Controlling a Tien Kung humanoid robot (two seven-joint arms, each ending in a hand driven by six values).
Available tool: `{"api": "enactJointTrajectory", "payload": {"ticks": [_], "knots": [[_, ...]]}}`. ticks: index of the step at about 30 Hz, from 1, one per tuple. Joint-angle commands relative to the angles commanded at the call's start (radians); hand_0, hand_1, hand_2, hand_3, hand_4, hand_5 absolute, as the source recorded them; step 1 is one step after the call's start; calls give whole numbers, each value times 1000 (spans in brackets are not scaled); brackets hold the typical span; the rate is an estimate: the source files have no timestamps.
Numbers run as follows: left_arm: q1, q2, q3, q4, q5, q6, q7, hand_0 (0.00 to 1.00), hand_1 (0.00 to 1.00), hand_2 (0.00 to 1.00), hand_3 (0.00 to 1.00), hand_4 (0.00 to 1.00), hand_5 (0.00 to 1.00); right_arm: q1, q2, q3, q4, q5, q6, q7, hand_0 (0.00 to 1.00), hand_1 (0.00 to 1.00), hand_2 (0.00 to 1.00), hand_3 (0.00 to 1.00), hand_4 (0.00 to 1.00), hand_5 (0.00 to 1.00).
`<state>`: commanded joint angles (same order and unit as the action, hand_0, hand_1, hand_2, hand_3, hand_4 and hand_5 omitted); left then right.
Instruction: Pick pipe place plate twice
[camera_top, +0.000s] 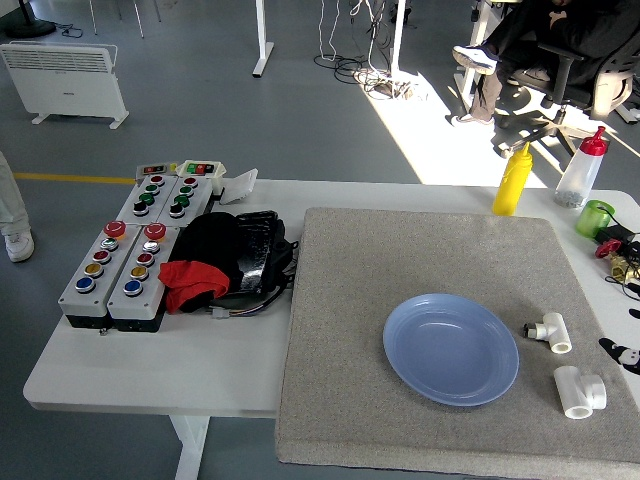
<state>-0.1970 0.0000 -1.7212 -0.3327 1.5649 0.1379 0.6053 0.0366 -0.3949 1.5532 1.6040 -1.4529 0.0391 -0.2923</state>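
1. Hands: the right robot hand's open fingers show at the right edge of the head view; the left hand is not in view.
2. Near pipe fitting (580, 390): lies on the grey mat (400, 250) towards the right edge, long axis roughly front-back.
3. Far pipe fitting (548, 333): just beyond, lying diagonally.
4. Blue plate (451, 349): empty, just left of both fittings.
5. Judgement: the right arm's entry side is nearer.

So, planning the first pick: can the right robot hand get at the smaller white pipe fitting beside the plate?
Probably yes: the smaller pipe fitting lies clear on the mat, apart from the plate and the larger fitting. The right robot hand is partly in view at the right edge.
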Motion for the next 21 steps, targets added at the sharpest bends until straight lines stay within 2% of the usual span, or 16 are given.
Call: {"api": "enactJointTrajectory", "payload": {"ticks": [4,5,6,9,16,21], "knots": [[-1,0,1,0,-2,0,-1,684,674,707,653,374,998,-11,-10,-4,39,-120,57,-46,998,931,998,953,834,282],[-2,0,1,0,-2,1,0,684,674,707,653,374,998,-16,-17,-6,61,-158,93,-75,998,931,998,953,834,282],[-2,0,1,0,-2,1,0,683,673,707,652,374,998,-17,-19,-7,67,-180,111,-87,998,935,998,987,863,322],[-2,0,0,0,1,-1,0,683,673,707,652,374,998,-23,-31,-25,91,-200,170,-138,998,935,998,987,863,322],[-5,0,-4,1,5,-2,-1,684,673,707,652,374,998,-22,-26,-48,94,-191,205,-174,998,939,998,976,882,337],[-7,0,-7,1,9,-3,-2,684,673,707,654,374,998,-13,-24,-64,89,-186,211,-176,998,938,998,973,880,336]]}}
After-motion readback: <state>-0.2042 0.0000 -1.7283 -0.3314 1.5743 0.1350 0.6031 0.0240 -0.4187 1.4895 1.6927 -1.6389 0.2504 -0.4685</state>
